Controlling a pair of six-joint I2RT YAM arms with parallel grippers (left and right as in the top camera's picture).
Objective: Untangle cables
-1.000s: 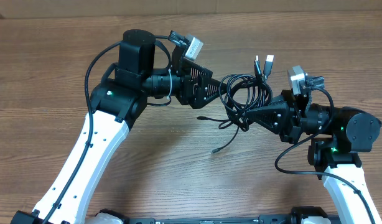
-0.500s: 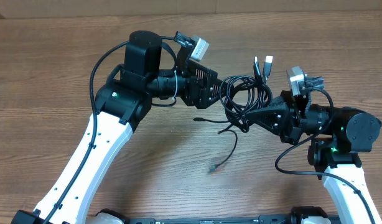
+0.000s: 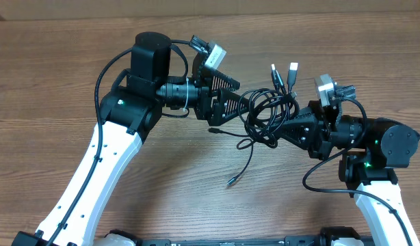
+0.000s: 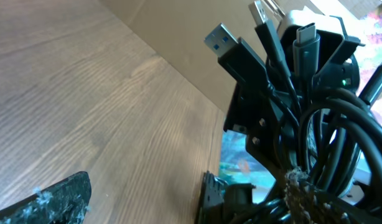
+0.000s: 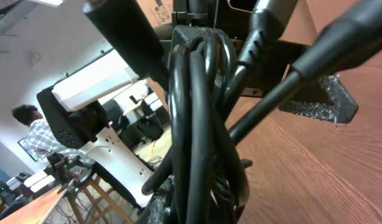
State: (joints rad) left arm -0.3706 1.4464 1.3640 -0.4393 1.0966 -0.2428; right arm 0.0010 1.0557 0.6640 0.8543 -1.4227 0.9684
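The cables [image 3: 268,113] hang as a black tangled bundle above the table between both arms, with silver plugs [image 3: 292,68] sticking up. My right gripper [image 3: 271,128] is shut on the bundle's lower right; in the right wrist view the cables [image 5: 197,112] fill the frame above that gripper [image 5: 197,208]. My left gripper [image 3: 245,108] stands open at the bundle's left side. In the left wrist view one of its fingers [image 4: 51,202] is far from the cables [image 4: 328,130], and the other lies against them. One loose cable end [image 3: 230,182] dangles above the table.
The wooden table [image 3: 59,82] runs all around the arms. A cardboard wall [image 4: 178,37] stands along the far edge. Thicker black arm wires [image 3: 104,68] [image 3: 319,186] loop by the left arm and under the right arm.
The left gripper has opened wider and pushed in against the bundle's left side. The loose cable end has swung lower toward the front. The right arm has stayed put.
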